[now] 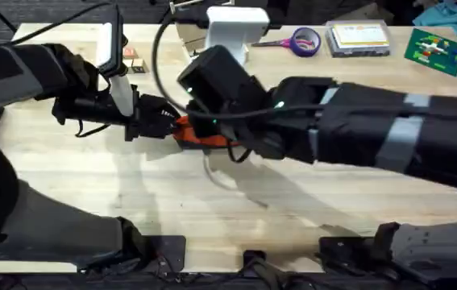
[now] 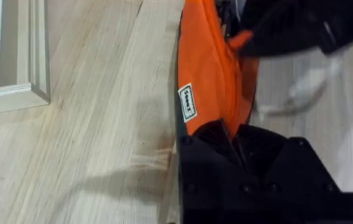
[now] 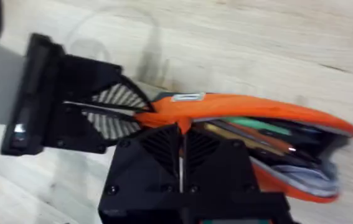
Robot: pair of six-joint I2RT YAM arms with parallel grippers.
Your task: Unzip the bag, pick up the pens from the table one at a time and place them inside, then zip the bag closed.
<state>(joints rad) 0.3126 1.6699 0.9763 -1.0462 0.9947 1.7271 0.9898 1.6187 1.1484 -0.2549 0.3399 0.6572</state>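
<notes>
Our left gripper [image 2: 235, 134] is clamped on one end of the bag [image 1: 200, 135], which lies mid-table [image 1: 91, 173] between the arms. Our right gripper [image 3: 180, 134] is pinched on what we take to be the zipper pull. The mouth gapes, pens [image 3: 257, 126] already inside — we judge only zipping remains.

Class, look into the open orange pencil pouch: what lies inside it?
Inside the pouch, a green pen and an orange-brown one show, beside a tan one and dark ones.
</notes>
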